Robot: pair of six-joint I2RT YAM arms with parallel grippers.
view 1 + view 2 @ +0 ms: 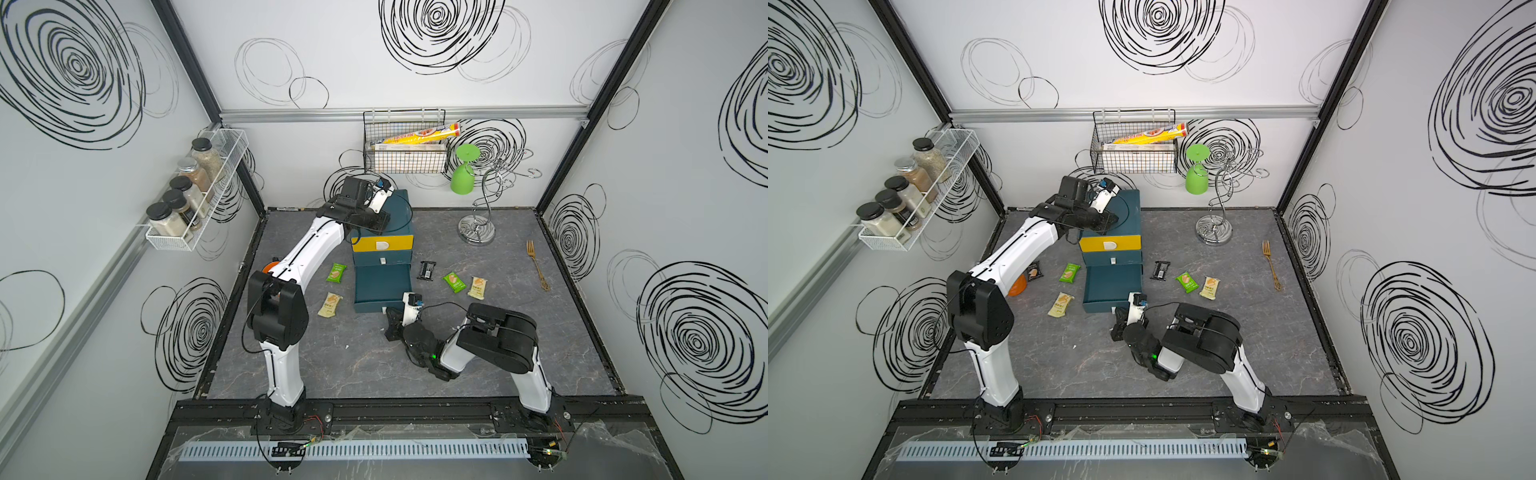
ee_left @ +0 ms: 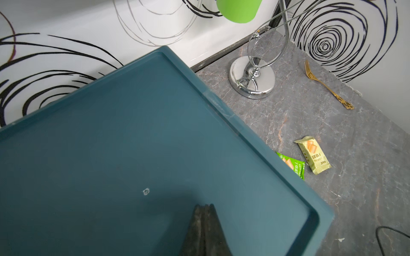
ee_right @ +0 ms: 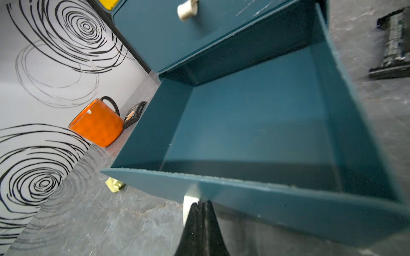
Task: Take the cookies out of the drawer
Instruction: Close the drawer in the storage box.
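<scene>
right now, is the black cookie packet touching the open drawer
Apart. In both top views a strip of bare grey table separates the black packet from the drawer.

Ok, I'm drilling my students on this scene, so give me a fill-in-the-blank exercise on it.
1. The open drawer is ___ inside.
2. The shut left hand is over the cabinet's ___.
3. The mug is coloured ___.
Missing words: empty; top; orange.
</scene>
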